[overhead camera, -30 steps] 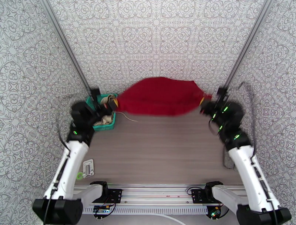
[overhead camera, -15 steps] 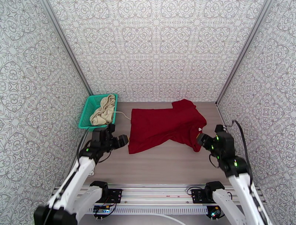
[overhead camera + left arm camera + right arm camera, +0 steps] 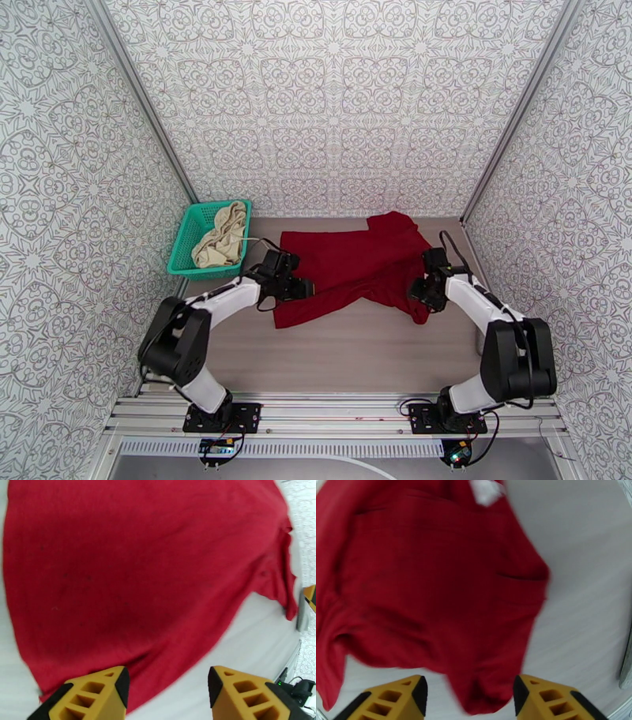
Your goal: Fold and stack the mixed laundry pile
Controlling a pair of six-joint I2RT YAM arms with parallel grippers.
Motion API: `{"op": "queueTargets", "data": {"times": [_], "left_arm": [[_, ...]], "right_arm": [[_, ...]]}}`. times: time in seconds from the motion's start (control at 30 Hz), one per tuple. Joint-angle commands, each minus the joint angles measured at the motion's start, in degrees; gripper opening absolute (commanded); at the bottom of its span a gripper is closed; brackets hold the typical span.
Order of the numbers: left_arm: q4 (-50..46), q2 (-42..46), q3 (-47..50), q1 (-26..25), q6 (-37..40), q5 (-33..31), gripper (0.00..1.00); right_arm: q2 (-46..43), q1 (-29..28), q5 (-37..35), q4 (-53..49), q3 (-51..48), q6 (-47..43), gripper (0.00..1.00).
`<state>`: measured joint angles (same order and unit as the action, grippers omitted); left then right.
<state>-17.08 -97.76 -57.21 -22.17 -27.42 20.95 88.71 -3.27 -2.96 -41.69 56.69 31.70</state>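
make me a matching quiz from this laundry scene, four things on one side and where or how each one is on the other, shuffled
1 red shirt
2 cream garment
3 left gripper
4 right gripper

a in the teal basket
b open, at the shirt end nearer the basket
c spread on the table
d open, at the shirt end farther from the basket

Pairs: 1-c, 2-a, 3-b, 4-d

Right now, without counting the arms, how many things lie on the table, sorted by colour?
Dark red: 1, the shirt, spread on the table.
Cream-beige: 1, the garment, lying in the basket.
Teal: 1, the mesh basket.
Total: 3.
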Motion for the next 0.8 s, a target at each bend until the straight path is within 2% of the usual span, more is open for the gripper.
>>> {"op": "queueTargets", "data": {"times": [0.0, 0.17, 0.2, 0.43, 0.53, 0.7, 0.77], "left_arm": [[4.68, -2.87, 0.09, 0.76, -1.53, -0.64, 0.58], [8.67, -4.54, 2.60, 3.63, -3.13, 0.65, 0.56], [8.98, -4.40, 2.95, 4.09, -3.01, 0.87, 0.56], [9.60, -4.71, 4.12, 6.79, -2.75, 2.10, 0.56], [9.96, -5.20, 4.48, 7.50, -2.65, 2.40, 0.56], [9.11, -4.27, 5.50, 8.79, -2.13, 2.76, 0.56], [8.13, -2.68, 6.05, 8.97, -1.62, 2.74, 0.57]], "right_arm": [[3.05, 0.10, 3.74, 3.37, -2.24, 1.12, 0.44], [0.71, 0.71, 3.99, 3.62, -5.84, 1.87, 0.03], [-0.89, 0.78, 3.48, 2.73, -6.43, 1.87, 0.00], [-20.74, 1.77, -1.74, -11.07, -10.09, 3.97, 0.00], [-28.45, 1.77, -0.82, -17.54, -10.03, 6.13, 0.00], [-36.23, 1.77, 0.14, -25.51, -9.35, 8.94, 0.00], [-38.28, 1.77, -0.41, -28.10, -8.64, 9.51, 0.20]]}}
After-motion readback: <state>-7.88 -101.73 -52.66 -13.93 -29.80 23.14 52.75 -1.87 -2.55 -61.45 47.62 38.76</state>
